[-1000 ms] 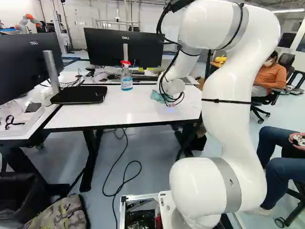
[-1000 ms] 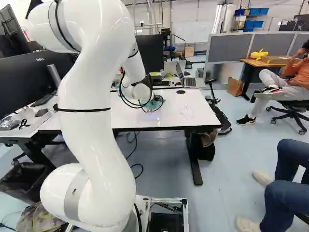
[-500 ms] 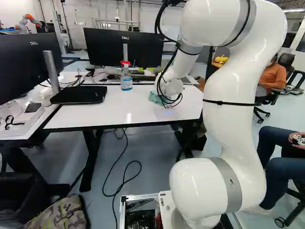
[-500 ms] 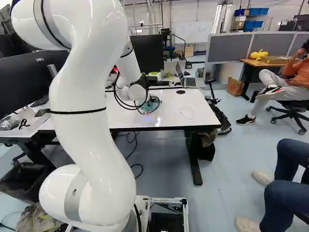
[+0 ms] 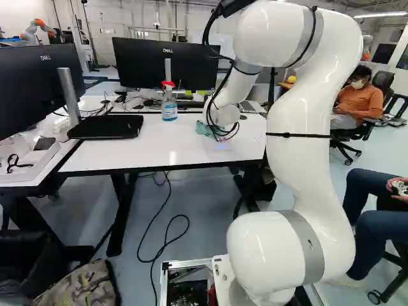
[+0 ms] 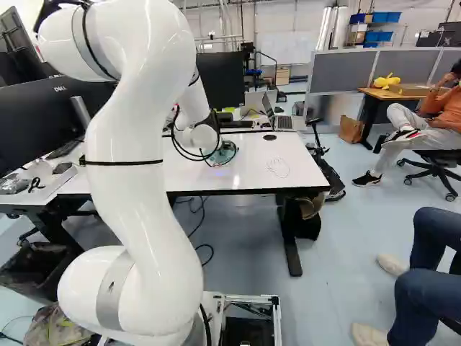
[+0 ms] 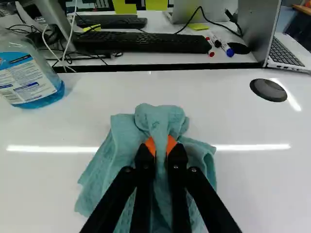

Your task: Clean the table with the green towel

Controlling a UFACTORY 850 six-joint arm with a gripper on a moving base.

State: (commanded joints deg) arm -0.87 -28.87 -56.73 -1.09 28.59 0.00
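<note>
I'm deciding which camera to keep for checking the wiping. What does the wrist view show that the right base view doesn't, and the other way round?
Only the wrist view: the orange pads of the gripper pinching the green towel, and marker pens.
Only the right base view: the faint scribble on the white table.
Both: towel, table, laptop and round black cable grommet.

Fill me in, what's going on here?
A white robot arm has its hand shut on a bunched green towel, down at the white table, apparently wiping it. A bottle of blue liquid stands on the table. A faint drawn outline on the tabletop isn't wiped off.
</note>
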